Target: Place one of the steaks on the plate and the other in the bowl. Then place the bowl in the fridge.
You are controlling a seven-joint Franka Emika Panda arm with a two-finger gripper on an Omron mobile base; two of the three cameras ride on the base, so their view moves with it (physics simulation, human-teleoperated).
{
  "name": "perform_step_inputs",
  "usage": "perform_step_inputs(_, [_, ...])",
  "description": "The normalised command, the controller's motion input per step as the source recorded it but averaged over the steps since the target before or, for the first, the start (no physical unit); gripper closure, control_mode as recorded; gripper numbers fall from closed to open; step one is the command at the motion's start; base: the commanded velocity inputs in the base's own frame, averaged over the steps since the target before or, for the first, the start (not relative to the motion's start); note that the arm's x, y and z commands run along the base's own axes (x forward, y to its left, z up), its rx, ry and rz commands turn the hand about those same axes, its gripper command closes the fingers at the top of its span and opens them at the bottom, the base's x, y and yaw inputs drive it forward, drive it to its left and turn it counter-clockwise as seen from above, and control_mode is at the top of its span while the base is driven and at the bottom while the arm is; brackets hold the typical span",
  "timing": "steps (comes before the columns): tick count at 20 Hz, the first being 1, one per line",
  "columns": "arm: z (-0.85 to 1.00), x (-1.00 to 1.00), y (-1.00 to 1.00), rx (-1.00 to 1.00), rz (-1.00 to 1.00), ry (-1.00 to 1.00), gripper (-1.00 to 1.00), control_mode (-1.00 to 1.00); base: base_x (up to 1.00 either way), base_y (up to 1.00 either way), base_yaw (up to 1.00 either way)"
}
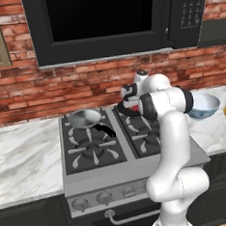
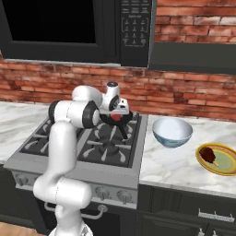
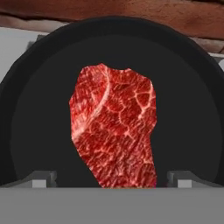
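While my gripper (image 3: 112, 179) hangs with jaws spread wide over the black pan (image 3: 39, 109) on the stove's back right burner, the red steak (image 3: 114, 131) lies flat in the pan's middle between the fingertips (image 3: 41, 179). On the desk right of the stove, the bowl (image 2: 172, 131) sits near the back edge; the brown steak (image 2: 208, 154) rests on the plate (image 2: 226, 162) beyond it.

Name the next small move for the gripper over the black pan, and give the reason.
Probably lower straight down and close on the red steak. The gripper is open, its fingertips standing either side of the steak, which lies flat in the black pan and is not yet gripped. The brown steak already lies on the plate, and the bowl is empty, so this one likely goes there.
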Motion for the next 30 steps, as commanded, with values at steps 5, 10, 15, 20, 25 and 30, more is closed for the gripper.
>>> perform_step_inputs(5, [-0.29,0.15,0.0,0.0,0.03,0.0,-1.0,-1.0,0.0,0.0,0.0])
perform_step_inputs(10, [-0.37,0.21,0.0,-0.01,0.03,0.0,-1.0,-1.0,0.0,0.0,0.0])
perform_step_inputs(15, [-0.34,0.23,0.0,-0.01,0.03,-0.01,-1.0,-1.0,0.0,0.0,0.0])
perform_step_inputs(20, [-0.35,0.04,0.01,0.0,0.03,0.0,1.0,-1.0,0.0,0.0,0.0])
perform_step_inputs(25, [-0.34,-0.02,0.0,-0.01,0.05,-0.07,1.0,-1.0,0.0,0.0,0.0])
perform_step_inputs(30, [0.06,-0.27,0.0,-0.02,0.01,-0.16,1.0,-1.0,0.0,0.0,0.0])
